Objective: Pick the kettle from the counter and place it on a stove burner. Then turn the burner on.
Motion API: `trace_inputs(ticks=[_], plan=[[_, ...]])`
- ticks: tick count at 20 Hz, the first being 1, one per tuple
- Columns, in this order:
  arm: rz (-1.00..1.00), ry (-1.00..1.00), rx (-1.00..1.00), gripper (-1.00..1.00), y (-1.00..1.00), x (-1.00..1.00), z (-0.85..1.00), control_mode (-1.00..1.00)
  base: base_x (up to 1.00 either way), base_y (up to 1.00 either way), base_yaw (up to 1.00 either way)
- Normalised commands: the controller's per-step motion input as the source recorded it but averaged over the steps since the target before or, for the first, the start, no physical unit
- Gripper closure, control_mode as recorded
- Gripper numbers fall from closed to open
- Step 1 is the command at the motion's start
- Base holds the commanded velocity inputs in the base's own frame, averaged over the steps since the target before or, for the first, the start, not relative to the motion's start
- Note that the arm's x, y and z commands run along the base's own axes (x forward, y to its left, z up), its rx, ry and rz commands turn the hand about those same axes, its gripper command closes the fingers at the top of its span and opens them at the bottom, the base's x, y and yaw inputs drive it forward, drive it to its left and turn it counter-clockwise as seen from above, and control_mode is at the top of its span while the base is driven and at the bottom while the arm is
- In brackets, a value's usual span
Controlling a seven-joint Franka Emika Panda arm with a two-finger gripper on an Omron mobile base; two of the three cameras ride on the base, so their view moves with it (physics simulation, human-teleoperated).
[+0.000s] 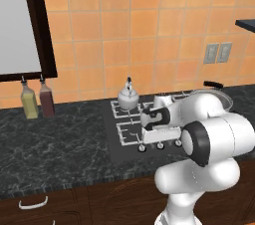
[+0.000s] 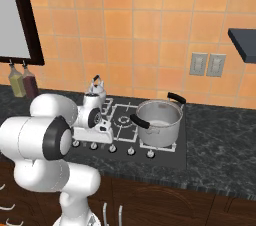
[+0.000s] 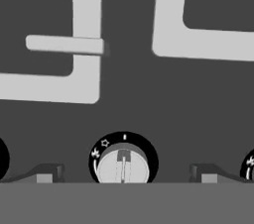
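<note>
The small silvery kettle (image 1: pixel 128 97) (image 2: pixel 96 88) stands upright on the back-left stove burner (image 1: pixel 115 111) (image 2: pixel 107 104) of the black cooktop, which is set into the dark stone counter (image 1: pixel 55 144) (image 2: pixel 220 135). My gripper (image 1: pixel 158 135) (image 2: pixel 93 138) (image 3: pixel 124 175) hangs low over the cooktop's front row of knobs, pointing down. It is open and holds nothing. In the hand view a round control knob (image 3: pixel 123 161) lies midway between the two spread fingertips (image 3: pixel 47 173), which do not touch it. Pale grate bars (image 3: pixel 87 29) run above the knob.
A large steel pot (image 2: pixel 159 120) (image 1: pixel 215 95) with black handles sits on the right burners. Further knobs (image 2: pixel 131 151) (image 1: pixel 178 143) line the cooktop's front. Two bottles (image 1: pixel 29 100) (image 1: pixel 46 98) stand against the tiled wall at the left.
</note>
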Motion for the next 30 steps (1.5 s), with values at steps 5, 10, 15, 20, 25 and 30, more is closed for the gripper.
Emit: trace_inputs(ticks=[5,10,15,20,25,30], plan=[[0.0,0.0,0.0,-1.0,0.0,0.0,-0.16,-1.0,0.0,0.0,0.0],[0.0,0.0,0.0,-1.0,0.0,0.0,-0.14,-1.0,0.0,0.0,0.0],[0.0,-0.06,0.0,-1.0,0.0,0.03,-0.02,-1.0,0.0,0.0,0.0],[0.0,0.0,0.0,-1.0,0.0,0.08,0.0,-1.0,0.0,0.0,0.0],[0.0,0.0,0.0,1.0,0.0,0.0,-0.06,-1.0,0.0,0.0,0.0],[0.0,0.0,0.0,1.0,0.0,0.0,0.0,-1.0,0.0,0.0,0.0]])
